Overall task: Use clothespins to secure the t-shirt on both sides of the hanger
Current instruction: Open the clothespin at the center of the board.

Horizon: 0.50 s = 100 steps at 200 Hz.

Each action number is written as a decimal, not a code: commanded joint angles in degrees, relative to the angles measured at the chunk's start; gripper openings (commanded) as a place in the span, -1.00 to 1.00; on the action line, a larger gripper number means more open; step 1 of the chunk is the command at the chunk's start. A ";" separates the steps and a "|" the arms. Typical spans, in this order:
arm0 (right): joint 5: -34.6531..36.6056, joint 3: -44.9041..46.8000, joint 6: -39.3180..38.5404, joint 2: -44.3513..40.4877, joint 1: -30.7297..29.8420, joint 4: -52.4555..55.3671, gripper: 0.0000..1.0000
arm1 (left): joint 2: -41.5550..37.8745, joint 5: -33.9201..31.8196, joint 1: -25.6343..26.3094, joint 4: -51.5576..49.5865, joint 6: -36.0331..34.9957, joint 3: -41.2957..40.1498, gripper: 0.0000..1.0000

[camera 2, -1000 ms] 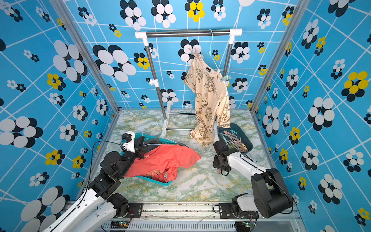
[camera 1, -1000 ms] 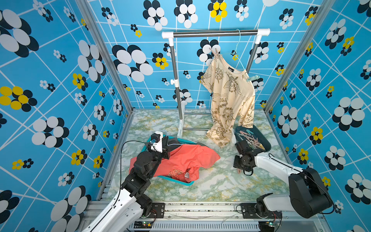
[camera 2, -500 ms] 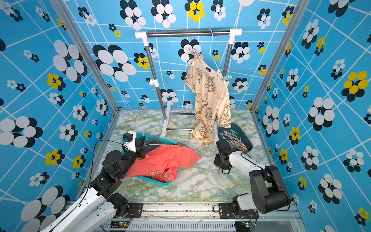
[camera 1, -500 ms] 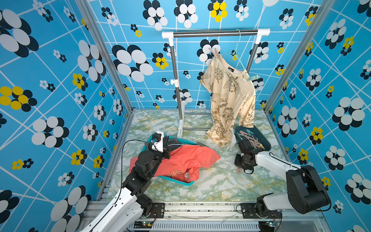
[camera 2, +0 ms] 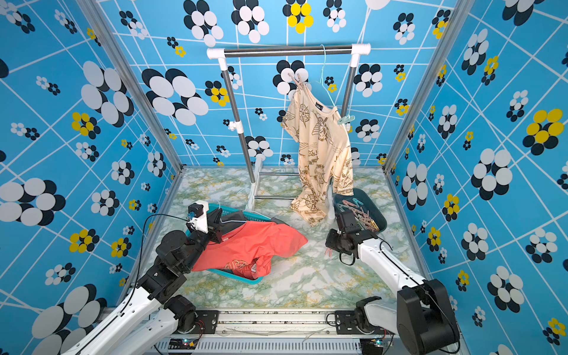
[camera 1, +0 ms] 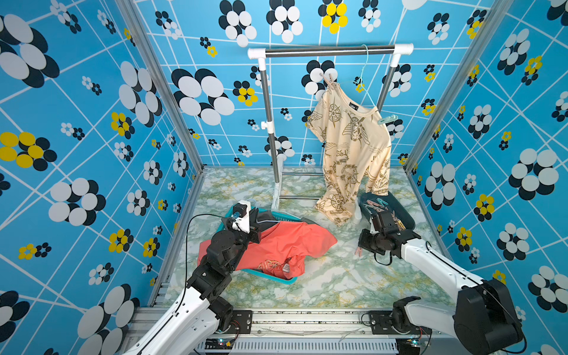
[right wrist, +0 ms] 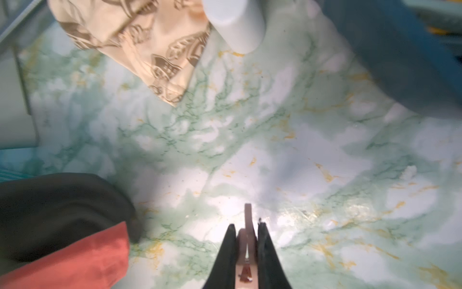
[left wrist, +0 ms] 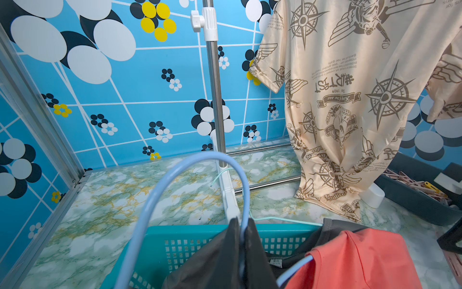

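An orange t-shirt (camera 1: pixel 285 246) lies half in a teal basket (camera 1: pixel 270 278), threaded on a light blue hanger (left wrist: pixel 200 170). My left gripper (left wrist: pixel 241 225) is shut on that hanger's wire at the hook. My right gripper (right wrist: pixel 247 231) is shut on a pink clothespin (right wrist: pixel 247 217), which points down just above the marble table (camera 1: pixel 358 252). More clothespins (camera 1: pixel 376 204) lie in a dark teal tray (camera 1: pixel 405 219) behind the right gripper. A beige printed t-shirt (camera 1: pixel 353 144) hangs on a mint hanger with a mint clothespin (camera 1: pixel 388 119) on one shoulder and a pale one (camera 1: pixel 329 79) on the other.
The clothes rack (camera 1: pixel 329 51) stands at the back of the table, its white foot (right wrist: pixel 235 25) and the beige shirt's hem close ahead of the right gripper. Patterned blue walls close in three sides. A dark garment (left wrist: pixel 337 227) lies under the orange shirt.
The right gripper's jaws have closed on the pink clothespin beside the tray. The left arm has stayed where it was, still holding the hanger.
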State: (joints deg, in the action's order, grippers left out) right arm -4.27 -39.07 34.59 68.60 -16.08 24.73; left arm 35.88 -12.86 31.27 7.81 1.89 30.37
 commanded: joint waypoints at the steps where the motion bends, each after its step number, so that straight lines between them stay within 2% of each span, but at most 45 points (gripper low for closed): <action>1: -3.94 -0.30 -1.36 -3.44 -0.01 -3.61 -1.00 | -0.48 1.52 -0.06 2.34 -0.48 -0.70 -1.00; 36: -6.03 -2.01 -1.09 -7.50 -3.73 -6.81 -1.00 | -0.38 4.49 -0.15 2.59 -0.57 -0.60 -1.00; 100: 2.27 -10.48 -3.49 -8.77 -23.52 -9.99 -1.00 | -0.63 10.50 -4.12 -3.63 1.95 5.53 -1.00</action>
State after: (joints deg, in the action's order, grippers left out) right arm -5.82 -46.89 33.39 60.55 -34.61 18.15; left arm 35.90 -6.37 28.27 6.44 2.37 31.29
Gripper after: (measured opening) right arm 0.128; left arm 0.073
